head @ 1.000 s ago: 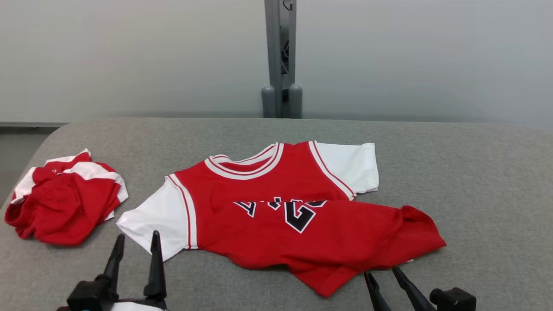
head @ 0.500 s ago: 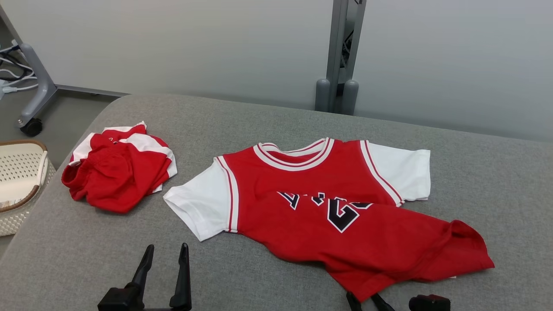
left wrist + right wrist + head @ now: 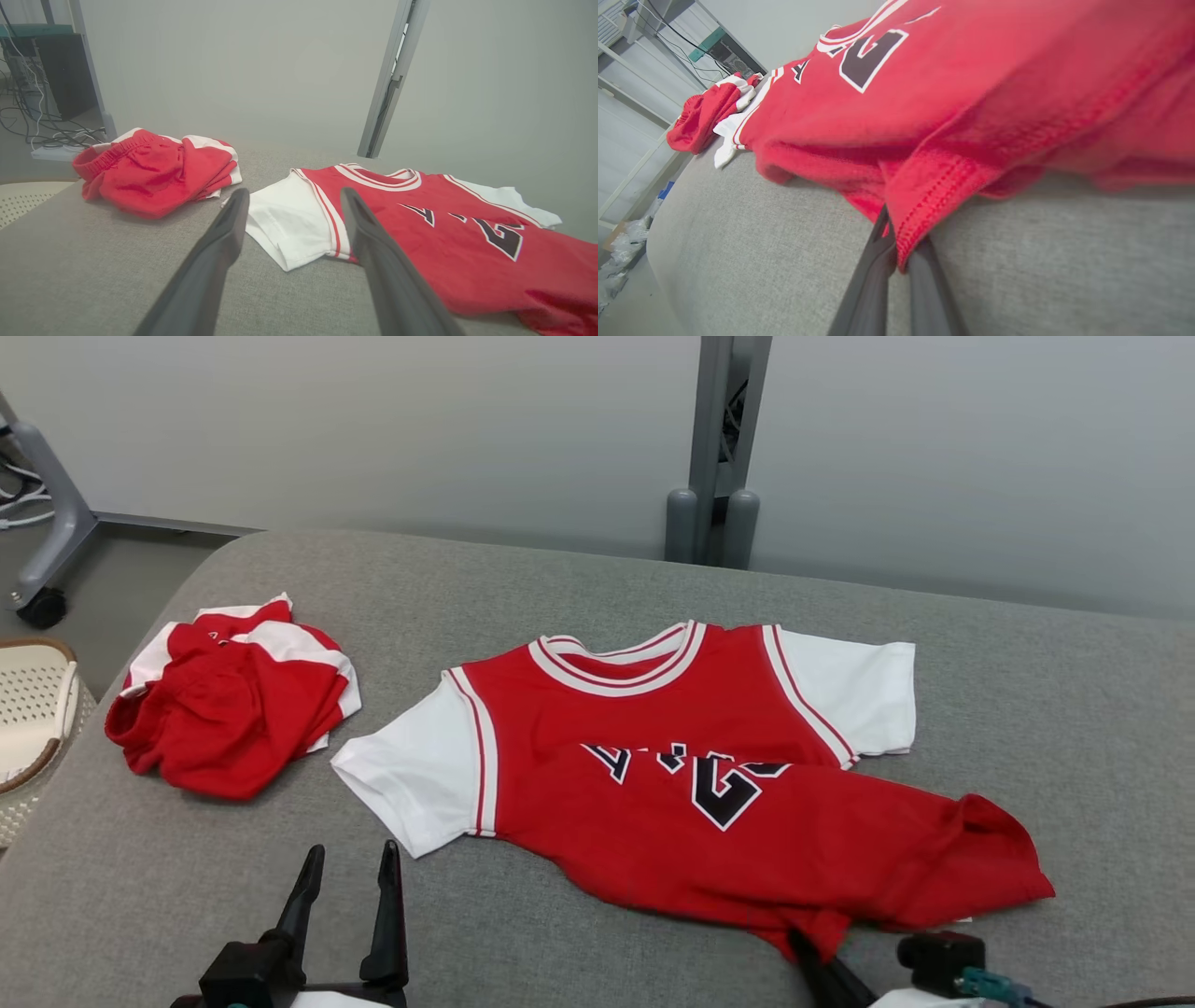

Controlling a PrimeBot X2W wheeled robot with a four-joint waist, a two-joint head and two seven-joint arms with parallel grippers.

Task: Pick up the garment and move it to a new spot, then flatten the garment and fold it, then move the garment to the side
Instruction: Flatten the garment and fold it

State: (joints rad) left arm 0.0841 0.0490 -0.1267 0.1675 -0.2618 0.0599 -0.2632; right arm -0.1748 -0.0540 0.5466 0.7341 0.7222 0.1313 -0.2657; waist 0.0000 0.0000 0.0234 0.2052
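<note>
Grey fabric table spreads across the foreground; pale wall behind, grey post at twelve o'clock, castor leg at ten, white basket at nine, soft even light.

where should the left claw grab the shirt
Probably the white sleeve of the shirt, at its cuff edge, coming in low from the near side with the left claw. The cuff lies flat facing that open claw; the right claw is shut on the hem corner.
</note>
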